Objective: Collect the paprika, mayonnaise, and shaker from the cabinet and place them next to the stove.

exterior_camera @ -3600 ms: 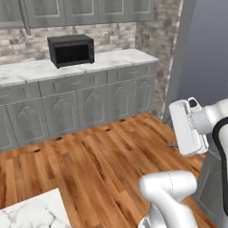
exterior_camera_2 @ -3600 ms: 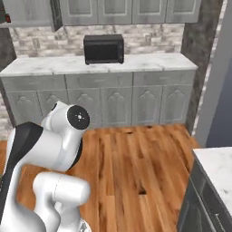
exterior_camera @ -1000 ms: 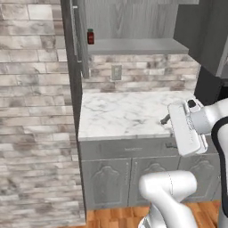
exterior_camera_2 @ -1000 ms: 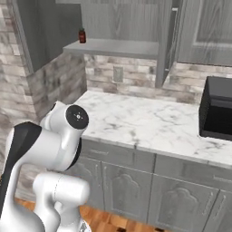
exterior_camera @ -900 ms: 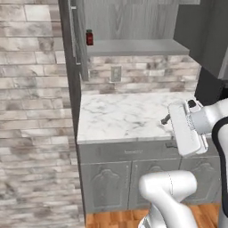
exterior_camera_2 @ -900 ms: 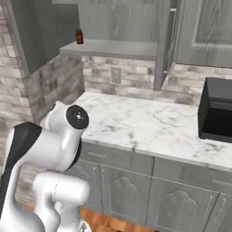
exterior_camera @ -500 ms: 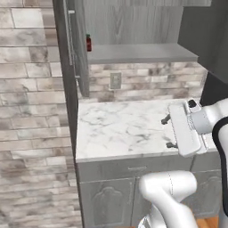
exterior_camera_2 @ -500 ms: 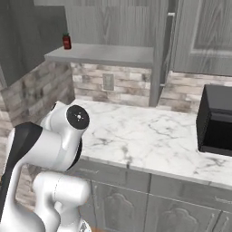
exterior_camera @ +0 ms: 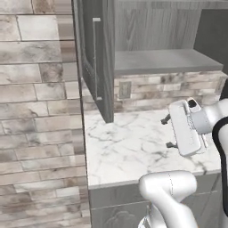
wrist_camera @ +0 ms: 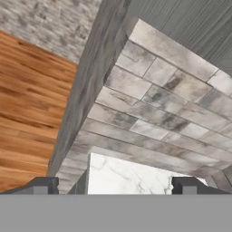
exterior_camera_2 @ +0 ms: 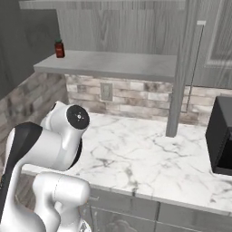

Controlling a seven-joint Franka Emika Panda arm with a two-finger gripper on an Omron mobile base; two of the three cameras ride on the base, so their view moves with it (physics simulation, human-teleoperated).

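The paprika (exterior_camera_2: 59, 48), a small dark-red jar with a dark cap, stands at the left end of the grey shelf (exterior_camera_2: 113, 63) inside the cabinet. The cabinet door (exterior_camera: 95, 67) hangs open, edge-on to me, and hides that end of the shelf in the left base view. My gripper (exterior_camera: 166, 132) hovers over the marble counter (exterior_camera: 129, 147), well below the shelf and far from the jar. Its fingertips (wrist_camera: 43, 185) stand wide apart with nothing between them, so it is open. The mayonnaise, the shaker and the stove are out of view.
A black microwave (exterior_camera_2: 222, 140) sits near the counter's middle. A brick backsplash with a wall socket (exterior_camera_2: 107, 92) runs under the shelf. A brick wall (exterior_camera: 40, 116) bounds the counter on the left. Wooden floor (wrist_camera: 27, 104) lies below.
The base has driven closer to the cabinet, so the whole scene has grown and shifted. The open door now hides the paprika in the left base view. The arm's pose has not changed.
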